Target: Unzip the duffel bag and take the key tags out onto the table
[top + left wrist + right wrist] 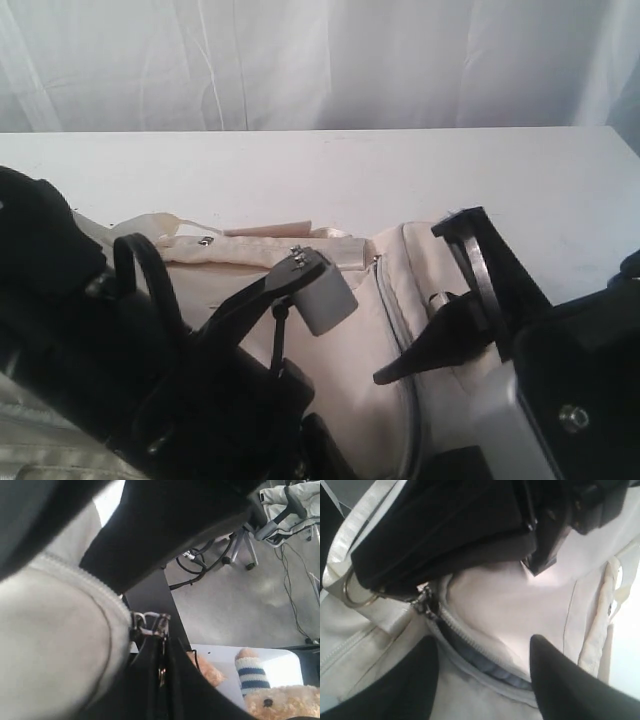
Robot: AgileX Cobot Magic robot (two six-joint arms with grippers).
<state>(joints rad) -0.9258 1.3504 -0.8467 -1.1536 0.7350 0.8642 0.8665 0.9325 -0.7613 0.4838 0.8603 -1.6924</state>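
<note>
The cream-white duffel bag [350, 385] lies on the white table [300, 170] near the front edge, under both arms. My left gripper [161, 650] is shut on the metal zipper pull [162, 672], which hangs from the slider [150, 622] at the end of the grey zipper track [85, 582]. My right gripper [484, 640] is open, its two black fingers straddling the zipper [470, 642]. A short stretch of it gapes there and shows dark lining [495, 672]. The key tags are hidden.
A white curtain [300, 60] hangs behind the table. A brass ring [352, 592] joins a strap to the bag's end. Past the table edge in the left wrist view are a teddy bear [280, 702], floor cables and a chair base [240, 550].
</note>
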